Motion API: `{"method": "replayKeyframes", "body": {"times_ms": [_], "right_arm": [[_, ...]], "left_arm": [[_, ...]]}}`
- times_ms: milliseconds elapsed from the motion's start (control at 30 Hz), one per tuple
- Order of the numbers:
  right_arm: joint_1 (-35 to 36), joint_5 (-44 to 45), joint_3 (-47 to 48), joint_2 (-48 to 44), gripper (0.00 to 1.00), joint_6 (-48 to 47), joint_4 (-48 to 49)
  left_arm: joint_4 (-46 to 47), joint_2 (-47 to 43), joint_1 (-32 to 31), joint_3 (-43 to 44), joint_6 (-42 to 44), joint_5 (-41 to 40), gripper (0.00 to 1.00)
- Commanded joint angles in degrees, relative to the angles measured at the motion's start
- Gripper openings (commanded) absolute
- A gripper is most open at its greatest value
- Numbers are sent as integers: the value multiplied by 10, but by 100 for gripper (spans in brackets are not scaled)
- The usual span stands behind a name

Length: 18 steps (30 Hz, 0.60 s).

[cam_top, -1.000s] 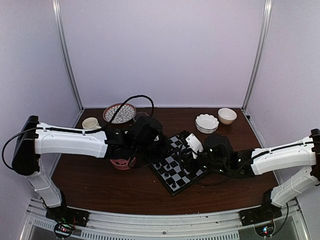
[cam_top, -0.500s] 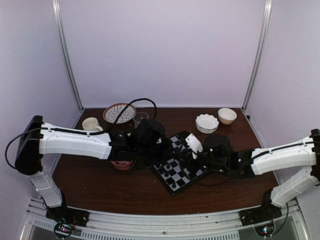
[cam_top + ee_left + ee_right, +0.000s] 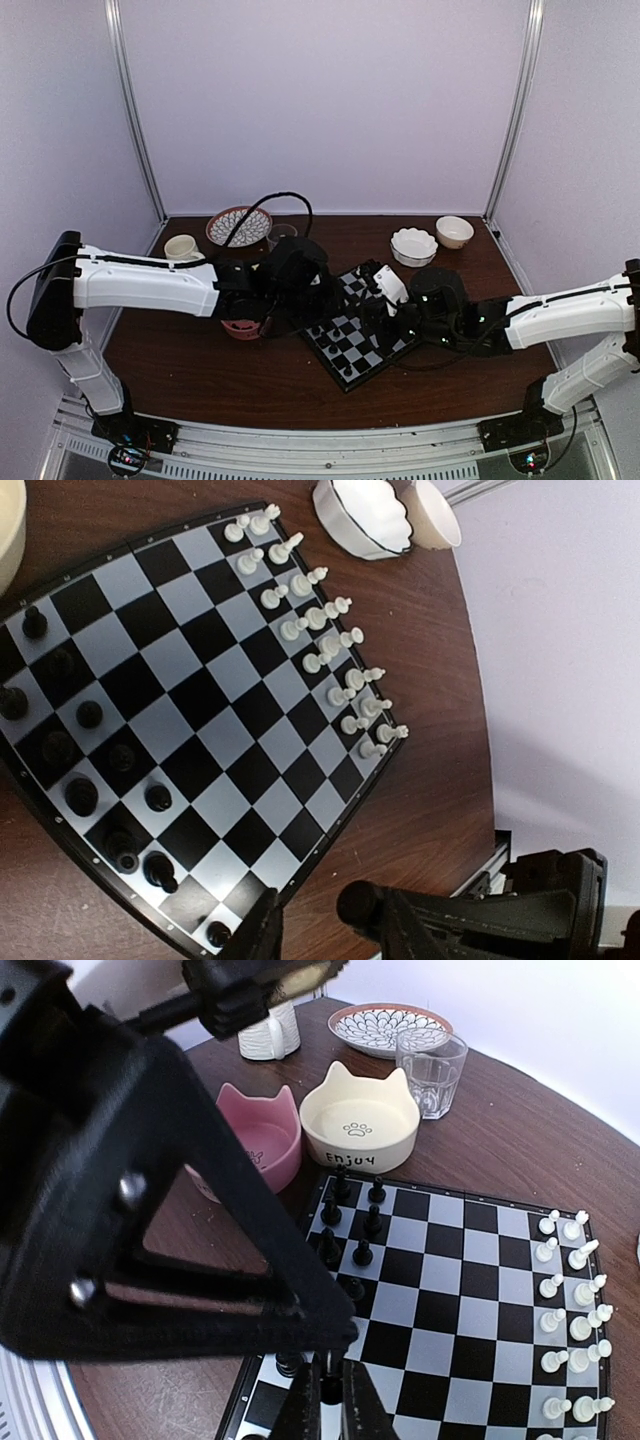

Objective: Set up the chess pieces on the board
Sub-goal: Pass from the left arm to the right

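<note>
One tiny black plastic chessman (image 3: 331, 1388) is being held over a flat square black-and-grey chessboard (image 3: 352, 338) lying on the counter (image 3: 200, 370).
The right pincer (image 3: 329, 1412) is gripping it, fingers narrow; the left pincer (image 3: 315, 930) is hanging partly open over the board; other black chessmen (image 3: 90, 715) are standing along one side.

Board (image 3: 215, 680): flat, black and light-grey checks, thin black border, turned diagonal. Black pieces (image 3: 90, 714): roughly a dozen, tiny, upright, loosely filling the rows along one edge.
</note>
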Motion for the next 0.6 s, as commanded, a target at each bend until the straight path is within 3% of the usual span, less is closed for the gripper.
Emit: {"method": "replayKeyframes", "body": {"times_ms": [0,133,267,367,567], "right_arm": [[-3,13,11,-29,0,9,-34],[-11,-13,56,-24,0,34,-118],[-24,-69,142,13,0,48,-266],[-30,-116,216,50,0,45,-397],[-33,-105,317,92,4,21,-543]], "left_arm": [[-42,-71,29,1,91,-44,37],[-18,-152,59,-74,192,-55,51],[63,-219,85,-163,345,26,62],[80,-244,86,-199,442,60,64],[52,-285,85,-252,518,18,64]]}}
